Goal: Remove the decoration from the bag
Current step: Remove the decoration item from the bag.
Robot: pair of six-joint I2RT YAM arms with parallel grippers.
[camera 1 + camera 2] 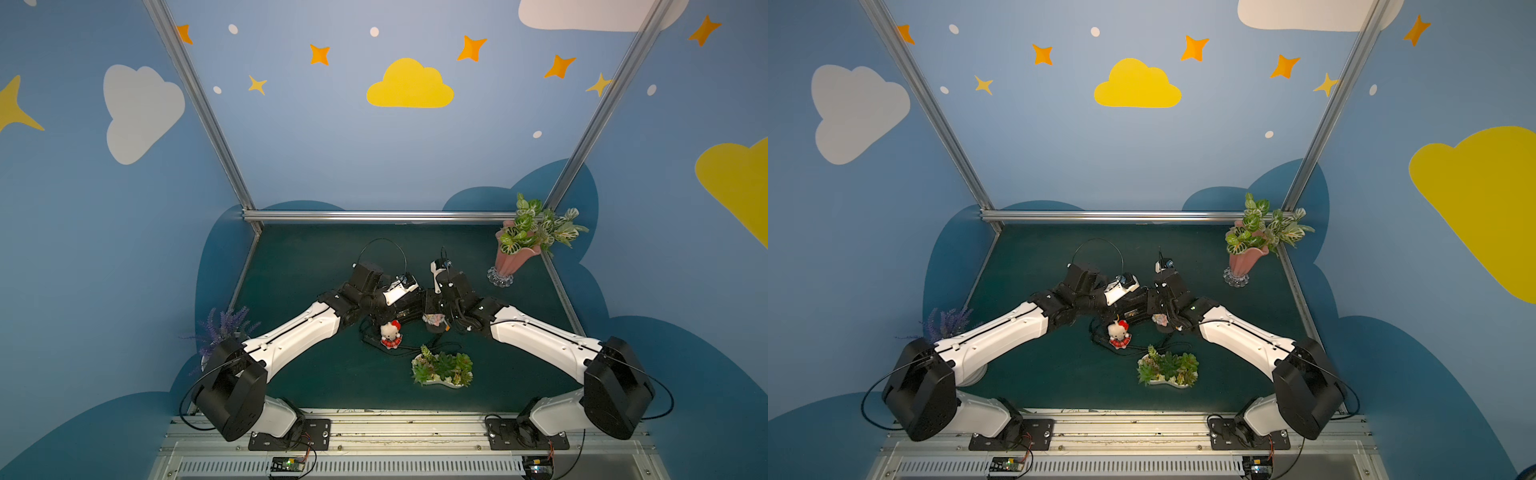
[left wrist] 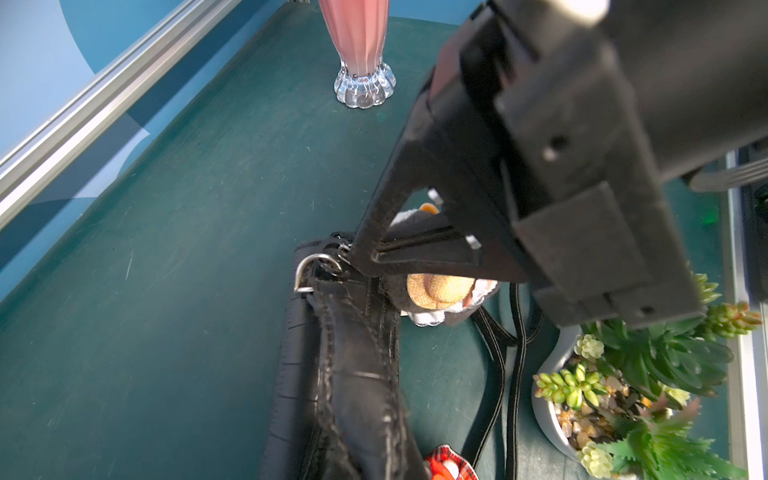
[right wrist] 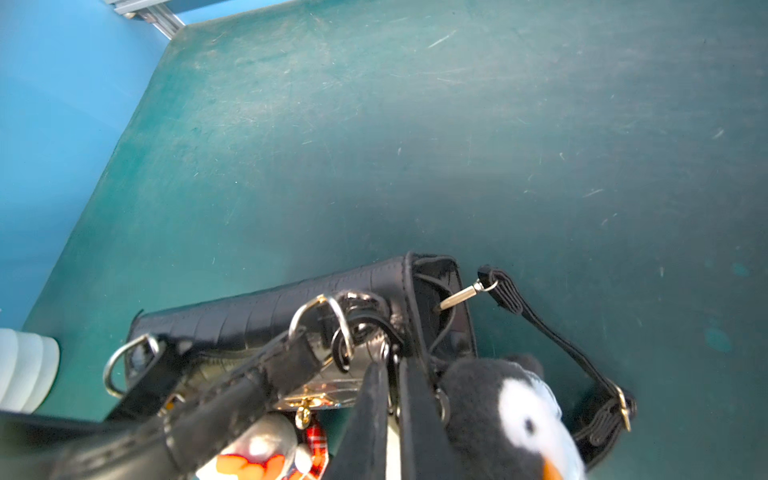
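Note:
The black glossy bag point(image 3: 270, 307) lies on the green mat, mostly under both arms in the top views. A black-and-white penguin plush decoration point(image 3: 498, 407) hangs at its end by a small clasp near a metal ring point(image 2: 316, 266). My right gripper point(image 3: 392, 365) is shut, its tips pinching that clasp. A white kitty plush point(image 1: 390, 332) in a red plaid skirt lies beside the bag. The left gripper point(image 1: 376, 313) is shut over the bag's stitched handle point(image 2: 357, 374), which rises toward it; its fingers are hidden. The thin shoulder strap point(image 3: 552, 332) trails on the mat.
A white dish of succulents point(image 1: 442, 368) sits just in front of the bag, close to the strap. A pink vase with leaves point(image 1: 515, 253) stands at the back right and a lavender pot point(image 1: 220, 328) at the left. Aluminium rails point(image 1: 374, 216) edge the mat.

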